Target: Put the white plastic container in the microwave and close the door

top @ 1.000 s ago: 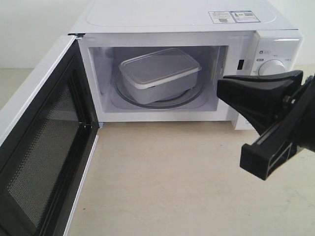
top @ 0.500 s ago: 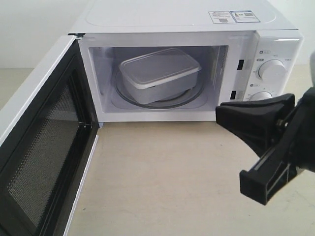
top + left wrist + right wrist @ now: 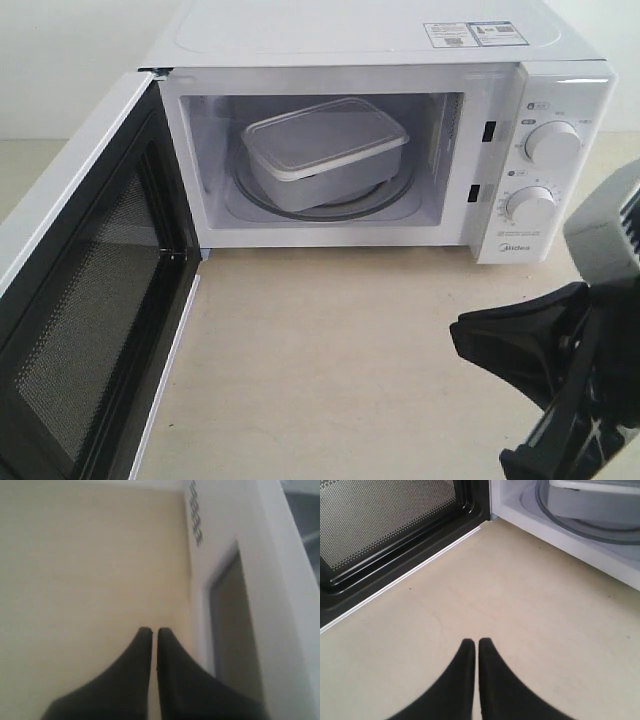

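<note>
Sitting in the open microwave (image 3: 350, 40) is the white plastic container (image 3: 325, 145), left and right jaws pressed together

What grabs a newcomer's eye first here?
The microwave stands with its door wide open on the left, black mesh facing out. Inside, the white plastic container sits on the glass turntable. The right gripper, shut and empty, hangs over the table in front.

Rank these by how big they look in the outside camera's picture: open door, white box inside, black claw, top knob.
1. The door, nearest and cropped.
2. The right gripper and white plastic container look alike; the gripper is closer and cropped, so unranked.
3. The top knob, smallest.
</note>
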Robot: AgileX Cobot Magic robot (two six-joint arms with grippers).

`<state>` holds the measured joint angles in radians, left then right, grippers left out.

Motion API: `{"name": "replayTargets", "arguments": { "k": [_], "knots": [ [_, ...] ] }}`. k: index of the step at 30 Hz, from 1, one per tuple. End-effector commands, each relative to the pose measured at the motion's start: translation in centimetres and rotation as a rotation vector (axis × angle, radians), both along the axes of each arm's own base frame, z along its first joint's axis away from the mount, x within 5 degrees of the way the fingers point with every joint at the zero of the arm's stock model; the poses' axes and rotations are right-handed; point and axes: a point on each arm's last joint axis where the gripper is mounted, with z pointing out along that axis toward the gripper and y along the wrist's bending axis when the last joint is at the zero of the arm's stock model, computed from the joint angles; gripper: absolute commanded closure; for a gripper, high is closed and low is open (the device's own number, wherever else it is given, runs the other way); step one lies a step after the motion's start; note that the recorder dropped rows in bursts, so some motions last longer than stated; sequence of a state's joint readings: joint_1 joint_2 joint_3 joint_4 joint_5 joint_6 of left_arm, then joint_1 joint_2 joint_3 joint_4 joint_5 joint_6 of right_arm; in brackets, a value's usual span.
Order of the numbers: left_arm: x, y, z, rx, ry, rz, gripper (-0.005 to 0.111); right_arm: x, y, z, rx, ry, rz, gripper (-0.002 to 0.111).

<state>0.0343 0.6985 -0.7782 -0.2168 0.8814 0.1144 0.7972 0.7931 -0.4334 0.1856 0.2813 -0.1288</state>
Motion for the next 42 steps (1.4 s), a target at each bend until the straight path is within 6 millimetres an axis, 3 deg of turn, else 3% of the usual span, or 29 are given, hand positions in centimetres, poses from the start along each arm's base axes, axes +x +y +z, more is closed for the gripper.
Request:
{"name": "replayTargets", "arguments": {
  "k": [1,4,9,12,16,19,22,30,33,42],
  "knots": [
    [1.6,-2.0,2.2,-0.096,0.23,-0.242,0.102,-0.3,-0.1,-0.4,-0.028,0.029,0.009,0.108],
    [4.0,-2.1,2.6,-0.119,0.299,-0.246,0.102,-0.3,-0.2,-0.5,-0.036,0.037,0.012,0.108],
    [6.5,-2.2,0.7,-0.178,0.415,-0.218,0.102,-0.4,-0.2,-0.6,-0.045,0.047,0.014,0.108],
    [6.4,-2.6,0.0,-0.232,0.441,-0.228,0.102,-0.4,-0.2,-0.6,-0.058,0.041,0.018,0.108],
    [5.7,-3.6,-2.4,-0.287,0.527,-0.27,0.102,-0.3,-0.3,-0.6,-0.069,0.016,0.023,0.108],
    [5.3,-4.7,-2.7,-0.286,0.549,-0.332,0.102,-0.2,-0.2,-0.5,-0.058,0.003,0.019,0.108],
    [5.4,-6.8,-2.7,-0.33,0.54,-0.492,0.102,0.2,0.0,0.9,0.012,-0.016,-0.01,0.108],
    [7.1,-8.9,-4.8,-0.371,0.616,-0.627,0.102,-0.4,-0.6,5.7,0.131,-0.156,-0.006,0.108],
    [8.4,-9.7,-5.5,-0.389,0.562,-0.669,0.102,-1.0,-1.2,6.7,0.163,-0.199,-0.002,0.108],
    [8.8,-10.6,-4.2,-0.42,0.456,-0.847,0.102,-0.5,-0.5,6.6,0.219,-0.15,-0.018,0.108]
  ]
}}
